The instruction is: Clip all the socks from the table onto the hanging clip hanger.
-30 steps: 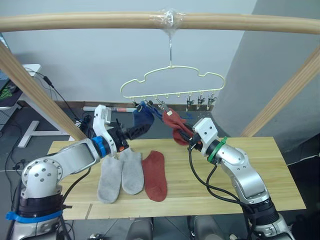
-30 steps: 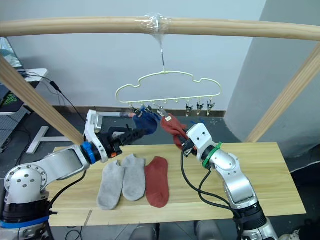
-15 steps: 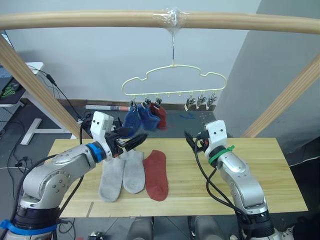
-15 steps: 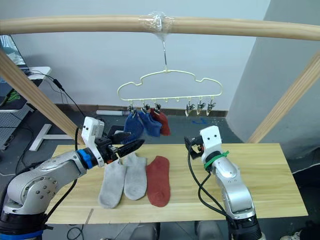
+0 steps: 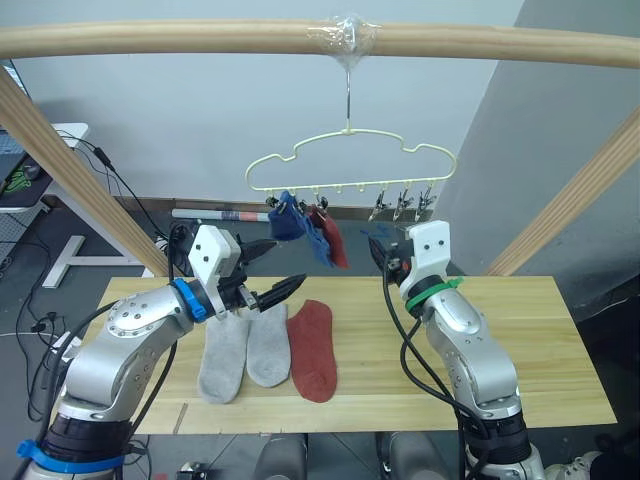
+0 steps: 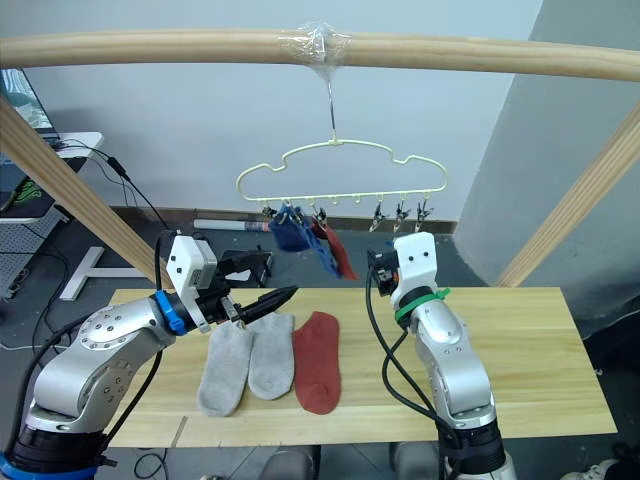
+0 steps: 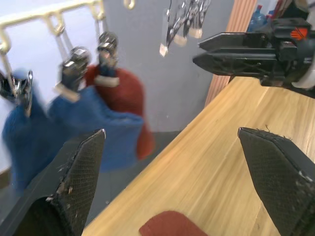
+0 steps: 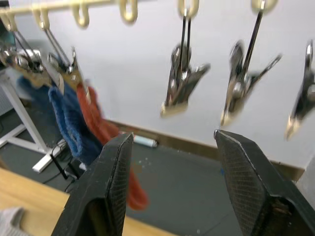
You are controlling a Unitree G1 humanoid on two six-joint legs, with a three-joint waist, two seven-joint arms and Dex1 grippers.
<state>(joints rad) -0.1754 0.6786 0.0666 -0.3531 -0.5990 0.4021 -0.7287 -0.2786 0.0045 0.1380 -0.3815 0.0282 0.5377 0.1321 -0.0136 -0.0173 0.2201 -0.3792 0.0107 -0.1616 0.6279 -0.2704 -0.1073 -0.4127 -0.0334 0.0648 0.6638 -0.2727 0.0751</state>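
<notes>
Both grippers, left and right, are open and empty near the clip hanger.
Two blue socks and a rust red sock are clipped at its left end; two grey socks and a red sock are left on the table.

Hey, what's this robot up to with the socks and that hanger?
It is clipping socks onto the clip hanger under the wooden pole. Two blue socks and one red sock hang from clips. Two grey socks and a red sock lie on the table. The left gripper and right gripper are both open and empty, above the table.
</notes>
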